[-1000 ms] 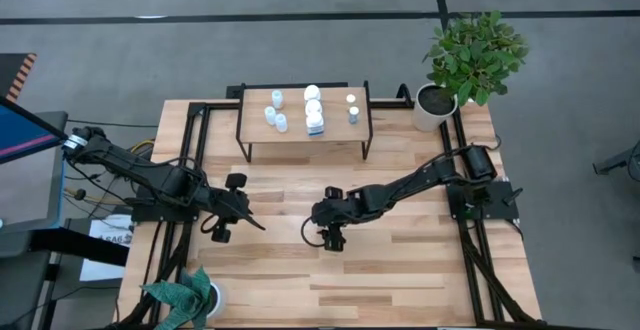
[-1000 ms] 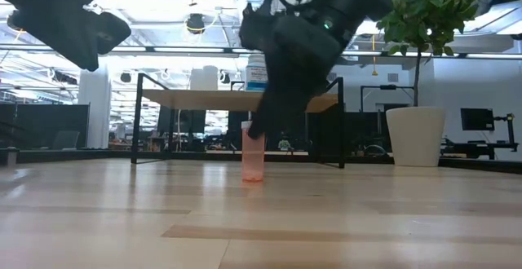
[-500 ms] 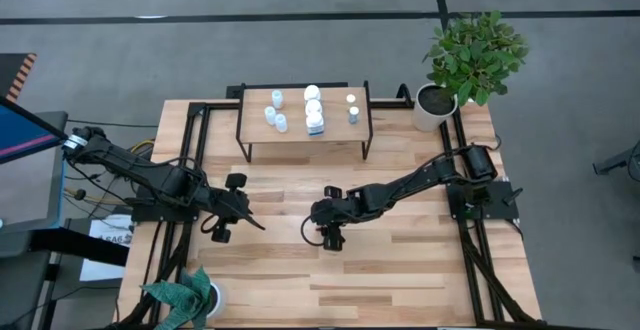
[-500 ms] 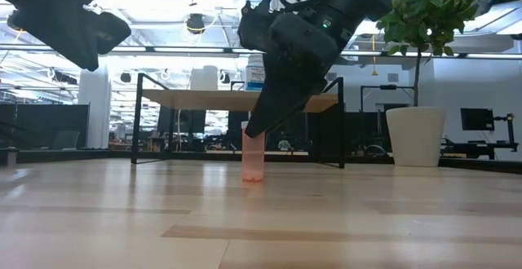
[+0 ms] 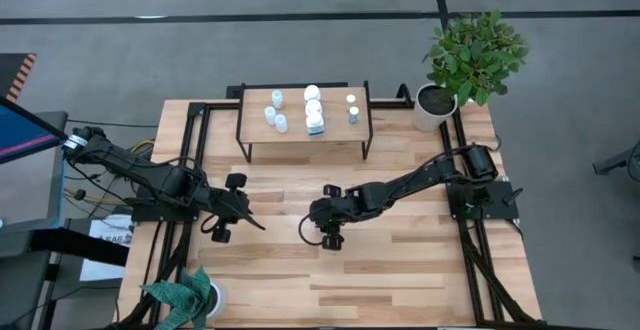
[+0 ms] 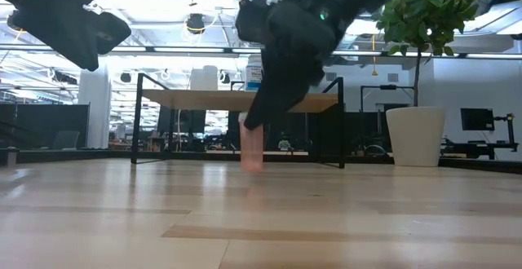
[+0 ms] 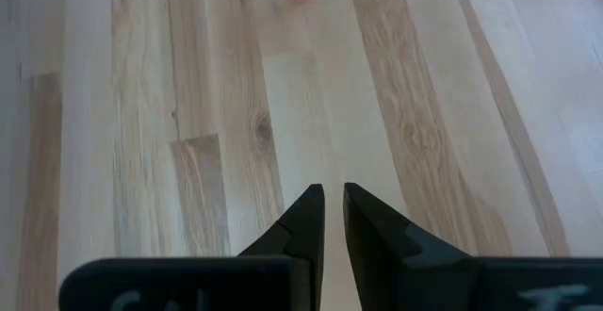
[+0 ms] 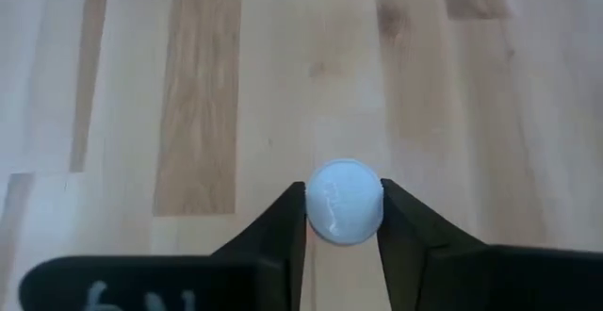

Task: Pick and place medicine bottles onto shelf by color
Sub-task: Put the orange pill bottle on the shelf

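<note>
Pale wooden desk [image 5: 400, 270] boards carry everything. Mid-desk, a small bottle [image 8: 345, 201] is clamped at its round cap between the right gripper [image 8: 343, 207] jaws. It is judged light, stiff and slippery. The left gripper [image 7: 333, 219], jaws shut and empty, is parked leftward.

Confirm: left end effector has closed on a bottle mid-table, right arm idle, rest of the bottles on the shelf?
Arms swapped. The right end effector is shut on the bottle mid-table, as the right wrist view shows. The left end effector is shut and holds nothing, idle over the table's left side. The other bottles stand on the shelf.
</note>
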Available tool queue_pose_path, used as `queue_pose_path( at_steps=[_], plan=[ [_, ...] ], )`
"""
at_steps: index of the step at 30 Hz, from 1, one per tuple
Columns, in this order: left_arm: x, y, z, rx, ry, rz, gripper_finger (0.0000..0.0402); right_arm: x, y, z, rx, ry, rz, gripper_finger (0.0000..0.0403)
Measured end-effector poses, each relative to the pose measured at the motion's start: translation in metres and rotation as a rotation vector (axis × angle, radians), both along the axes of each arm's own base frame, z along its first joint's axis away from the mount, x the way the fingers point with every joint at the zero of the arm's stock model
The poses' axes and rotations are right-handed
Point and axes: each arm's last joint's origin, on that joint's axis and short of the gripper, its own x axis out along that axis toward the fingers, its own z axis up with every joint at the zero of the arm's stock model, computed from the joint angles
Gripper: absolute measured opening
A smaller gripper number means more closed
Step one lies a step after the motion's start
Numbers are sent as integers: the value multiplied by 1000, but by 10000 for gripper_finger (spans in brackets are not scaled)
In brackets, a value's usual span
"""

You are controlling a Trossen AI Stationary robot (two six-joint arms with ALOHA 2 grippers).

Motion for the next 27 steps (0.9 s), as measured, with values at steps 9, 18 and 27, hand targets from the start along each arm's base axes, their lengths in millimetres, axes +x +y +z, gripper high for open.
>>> queue_pose_path(
  at_steps=[9,18,27],
  plan=[
    [0,0,0,0,0,0,32,-6,-17,67,-130,113,-83,108],
    [0,0,0,2,1,0,32,-59,-57,158,-196,-2,-237,109],
    [0,0,0,5,-2,-1,32,-95,-110,180,-276,-25,-430,111]
  ],
)
